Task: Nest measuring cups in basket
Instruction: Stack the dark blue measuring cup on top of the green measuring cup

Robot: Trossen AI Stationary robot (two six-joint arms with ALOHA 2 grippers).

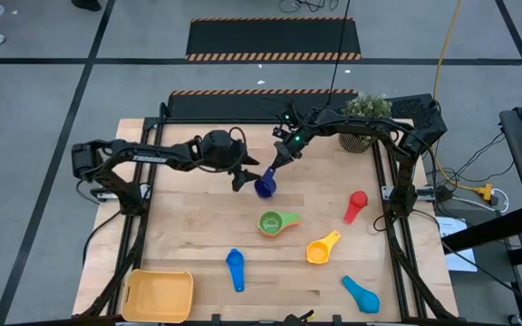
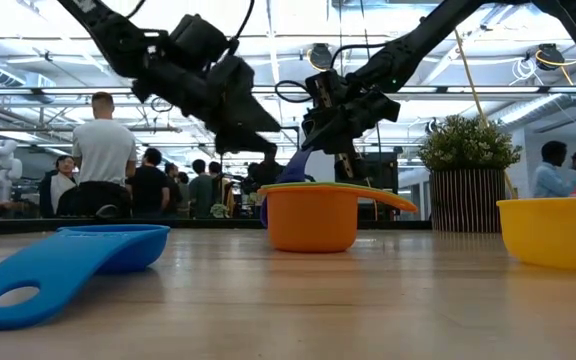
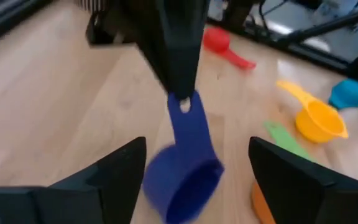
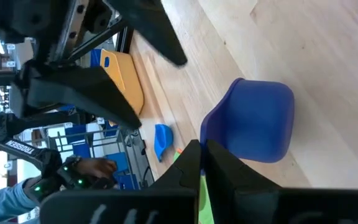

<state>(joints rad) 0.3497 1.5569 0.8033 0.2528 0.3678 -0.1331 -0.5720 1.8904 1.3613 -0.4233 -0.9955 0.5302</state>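
Currently you are mid-handover: the right gripper has its fingers clamped on the handle of the dark blue cup, which hangs bowl-down above the table. The left gripper sits just beside that cup, jaws spread apart and empty; in the left wrist view the cup's bowl lies between its two fingers, apart from both.

The green cup is nested in the orange cup. The basket is well apart from both grippers, at the near left corner. That nested pair, the red cup and two lighter blue cups all lie on the wood, nearer you than the grippers.

Judgement: next you need the left fingers closed squarely on the bowl before the right lets go. Risk: the cup swings on release.
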